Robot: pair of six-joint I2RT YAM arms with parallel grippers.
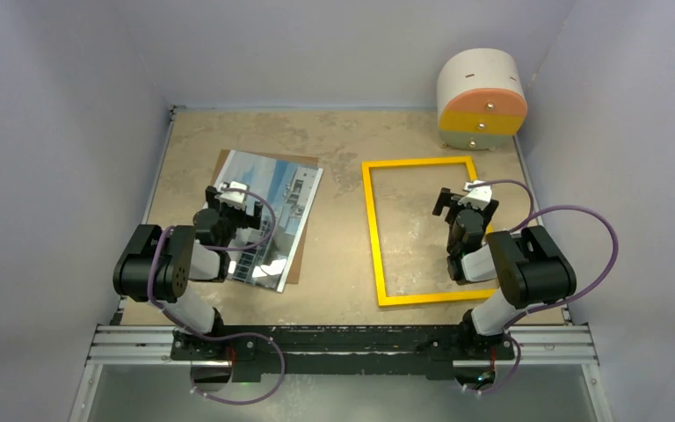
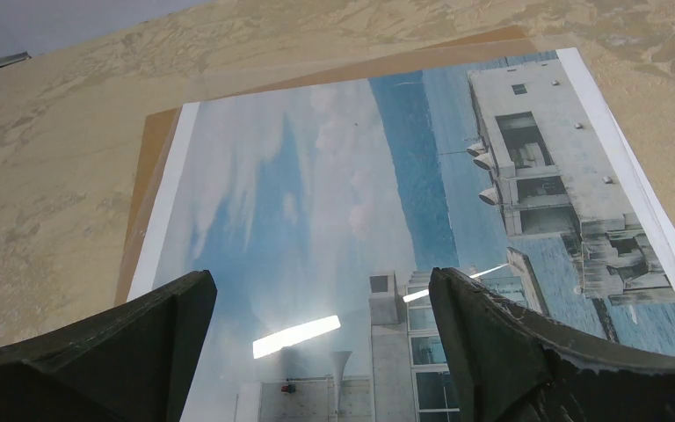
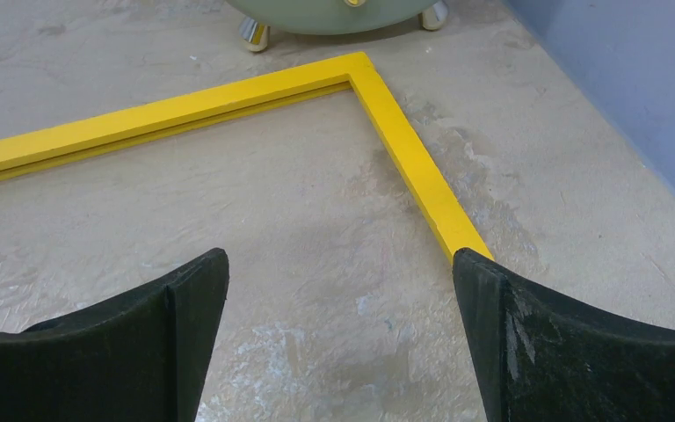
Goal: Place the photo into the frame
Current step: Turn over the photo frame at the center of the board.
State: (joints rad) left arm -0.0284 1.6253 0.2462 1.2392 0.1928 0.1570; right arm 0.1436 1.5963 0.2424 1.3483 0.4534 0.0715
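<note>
The photo [image 1: 294,198], a glossy print of a white building, blue sky and water, lies flat at the table's left on a brown backing board [image 1: 227,160]. My left gripper [image 1: 231,190] hovers over the photo's near half, open and empty. In the left wrist view the photo [image 2: 316,193] fills the space between the spread fingers of the left gripper [image 2: 321,303]. The yellow frame [image 1: 371,229] lies flat to the right. Over its inside, close to the right bar, my right gripper [image 1: 463,196] stands open and empty. The right wrist view shows the frame's far right corner [image 3: 365,75] beyond the right gripper [image 3: 338,277].
A round cabinet [image 1: 482,95] with orange and yellow drawers stands at the back right corner, just beyond the frame; its feet [image 3: 255,33] show in the right wrist view. Grey walls close in the table on the left, back and right [image 3: 633,79].
</note>
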